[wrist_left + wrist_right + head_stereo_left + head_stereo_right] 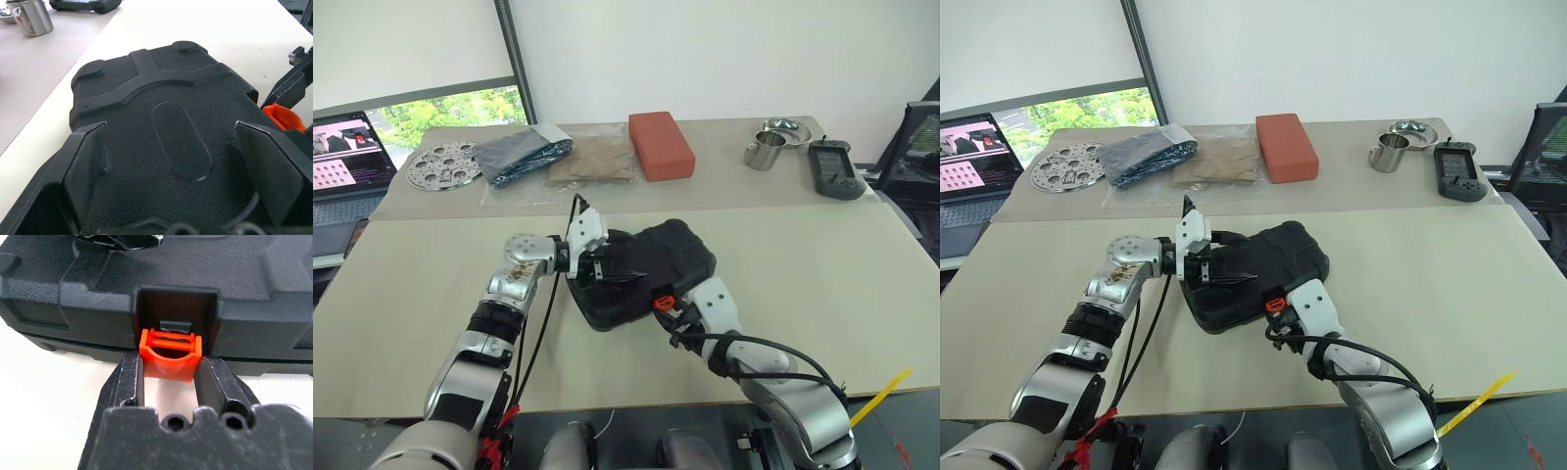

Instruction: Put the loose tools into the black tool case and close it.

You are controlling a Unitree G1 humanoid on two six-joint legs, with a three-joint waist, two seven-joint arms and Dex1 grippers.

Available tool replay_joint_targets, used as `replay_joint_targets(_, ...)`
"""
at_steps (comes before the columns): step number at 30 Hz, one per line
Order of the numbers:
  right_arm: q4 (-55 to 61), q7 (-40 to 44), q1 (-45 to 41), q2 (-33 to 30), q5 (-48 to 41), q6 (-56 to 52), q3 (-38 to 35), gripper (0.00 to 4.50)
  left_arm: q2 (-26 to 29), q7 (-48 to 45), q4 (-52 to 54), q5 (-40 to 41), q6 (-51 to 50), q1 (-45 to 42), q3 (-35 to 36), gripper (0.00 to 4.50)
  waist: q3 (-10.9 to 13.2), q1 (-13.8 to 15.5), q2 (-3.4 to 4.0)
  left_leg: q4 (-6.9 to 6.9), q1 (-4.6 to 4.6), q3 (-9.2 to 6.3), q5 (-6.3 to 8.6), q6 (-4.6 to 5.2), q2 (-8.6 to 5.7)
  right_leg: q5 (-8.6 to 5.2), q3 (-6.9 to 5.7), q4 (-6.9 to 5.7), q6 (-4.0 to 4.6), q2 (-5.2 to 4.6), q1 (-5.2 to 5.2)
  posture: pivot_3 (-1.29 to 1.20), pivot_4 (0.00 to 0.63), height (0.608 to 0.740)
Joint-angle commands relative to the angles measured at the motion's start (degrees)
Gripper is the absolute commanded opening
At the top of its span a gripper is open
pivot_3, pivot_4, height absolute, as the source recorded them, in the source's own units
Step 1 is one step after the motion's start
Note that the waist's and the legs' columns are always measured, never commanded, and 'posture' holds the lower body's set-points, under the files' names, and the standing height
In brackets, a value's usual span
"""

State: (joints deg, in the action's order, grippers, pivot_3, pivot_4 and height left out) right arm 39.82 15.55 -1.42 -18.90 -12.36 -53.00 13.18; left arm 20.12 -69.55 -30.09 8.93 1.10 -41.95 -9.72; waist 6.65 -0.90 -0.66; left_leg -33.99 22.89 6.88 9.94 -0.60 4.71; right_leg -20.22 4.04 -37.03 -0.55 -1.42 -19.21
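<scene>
The black tool case (656, 257) lies closed on the table's middle, its lid down. My left gripper (607, 266) is open over the lid's left part, and in the left wrist view its two fingers (85, 166) stand wide above the textured lid (171, 112). My right gripper (663, 302) is at the case's near edge. In the right wrist view its fingers (132, 377) press on both sides of the small orange latch (170, 357), which sits in its notch in the case's front wall. The loose tools are hidden.
On the far table are a red-orange block (660, 145), a steel cup (763, 152), a bowl (785, 127), a dark handheld device (830, 168), a grey bag (521, 157), brown paper (594, 160) and a perforated metal disc (442, 164). A laptop (347, 157) stands far left.
</scene>
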Motion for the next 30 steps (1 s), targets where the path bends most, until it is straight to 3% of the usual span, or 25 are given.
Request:
replay_joint_targets(1,2.9,0.0,-0.2,-0.9,-0.1,-1.0,-0.1,1.18,0.3,-0.8,0.4,-2.0,1.4,1.3,-2.3,4.50,0.0,0.0,0.00,0.00,0.00,0.00,0.00,0.00,-0.01,0.00,0.01,0.00,0.00,0.00,0.00,0.00,0.150,0.740)
replay_joint_targets(16,6.1,-1.5,-3.6,1.7,-1.7,-7.8,-1.6,1.18,0.2,-0.6,-1.5,-5.1,7.1,1.8,-5.9,4.50,-0.1,-0.1,-0.01,0.03,0.05,-0.07,0.00,0.00,0.01,0.00,0.01,0.05,0.01,0.04,0.00,0.00,0.150,0.740)
replay_joint_targets(24,5.9,-0.5,-1.8,0.4,-1.8,-6.9,-1.0,1.18,0.1,-0.4,-2.0,-5.0,7.4,1.7,-5.8,4.50,-0.2,0.1,-0.03,0.04,0.07,-0.08,0.01,0.02,-0.01,-0.01,0.01,0.06,0.00,0.04,0.00,0.00,0.150,0.740)
replay_joint_targets(30,9.1,0.8,0.6,-0.9,-4.8,-10.5,-4.7,1.18,0.0,-0.5,-3.1,-4.8,7.7,1.4,-5.7,4.50,-0.2,0.3,-0.02,0.03,0.17,-0.12,0.03,0.04,-0.04,-0.01,0.01,0.13,0.00,0.03,0.01,0.00,0.150,0.740)
